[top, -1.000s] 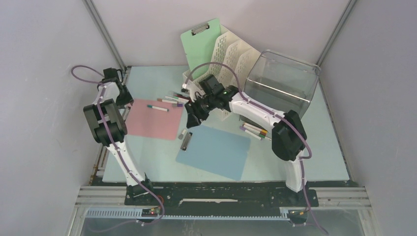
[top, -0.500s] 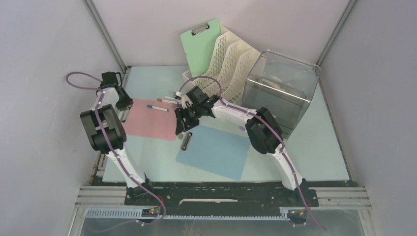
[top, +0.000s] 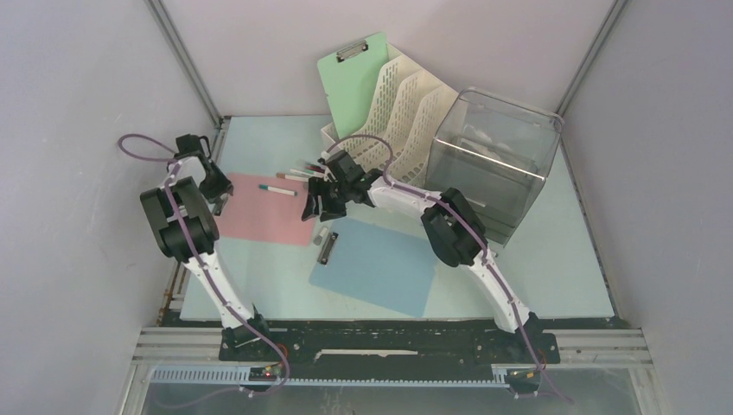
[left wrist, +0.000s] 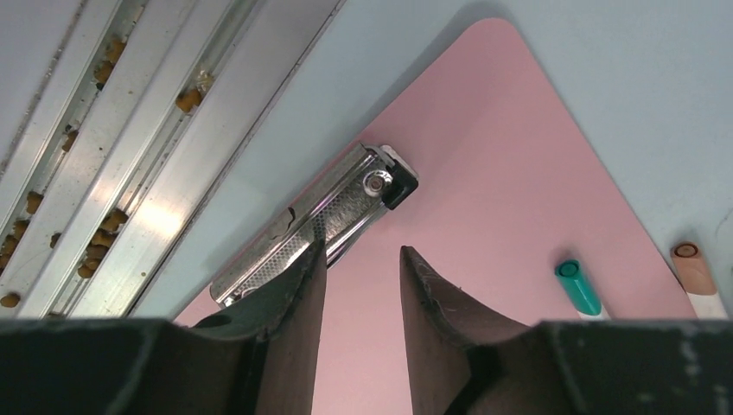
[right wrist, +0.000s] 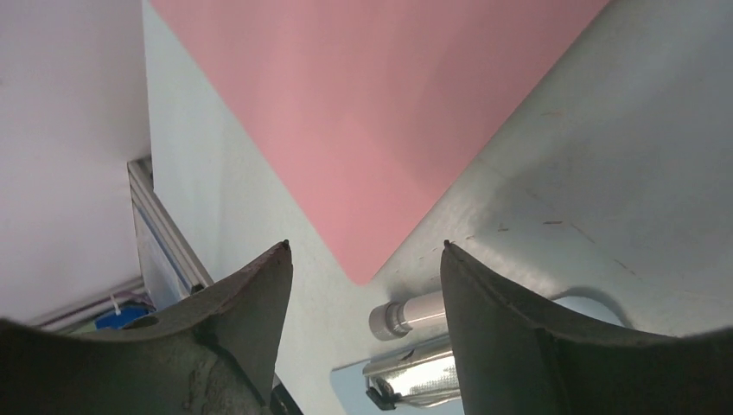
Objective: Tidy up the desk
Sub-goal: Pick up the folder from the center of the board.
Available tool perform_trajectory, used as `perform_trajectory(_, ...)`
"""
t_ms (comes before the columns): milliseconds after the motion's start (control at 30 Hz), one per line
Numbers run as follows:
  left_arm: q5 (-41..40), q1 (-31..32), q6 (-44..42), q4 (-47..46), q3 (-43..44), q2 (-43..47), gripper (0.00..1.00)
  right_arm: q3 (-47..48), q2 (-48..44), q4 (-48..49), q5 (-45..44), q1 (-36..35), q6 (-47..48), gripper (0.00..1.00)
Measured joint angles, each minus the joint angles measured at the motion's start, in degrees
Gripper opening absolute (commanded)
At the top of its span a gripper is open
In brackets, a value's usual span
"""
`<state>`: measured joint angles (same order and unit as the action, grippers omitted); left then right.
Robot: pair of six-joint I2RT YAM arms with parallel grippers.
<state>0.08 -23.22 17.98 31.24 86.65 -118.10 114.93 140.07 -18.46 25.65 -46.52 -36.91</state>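
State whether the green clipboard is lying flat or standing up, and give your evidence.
Standing up: the green clipboard is propped on edge at the white file rack, its clip at the top.

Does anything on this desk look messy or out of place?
Yes. Markers lie scattered beside the white file rack, one teal-capped marker rests on the pink clipboard, and the blue clipboard lies askew on the desk.

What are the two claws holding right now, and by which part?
Nothing is held. The left gripper stands open by the metal clip of the pink clipboard; the right gripper is open above that clipboard's corner.
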Motion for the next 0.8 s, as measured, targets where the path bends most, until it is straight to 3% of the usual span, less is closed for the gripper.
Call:
perform_trajectory(333,0.17,0.02,-0.04,3.43,2.64,-1.18,0.39,0.96,2.67,1.44,-1.05,0.00,-8.52,0.73)
perform_trajectory(800,0.26,0.00,-1.86,6.36,5.35,-2.47,0.38,1.07,5.09,7.63,4.79,0.81,-17.94,0.73)
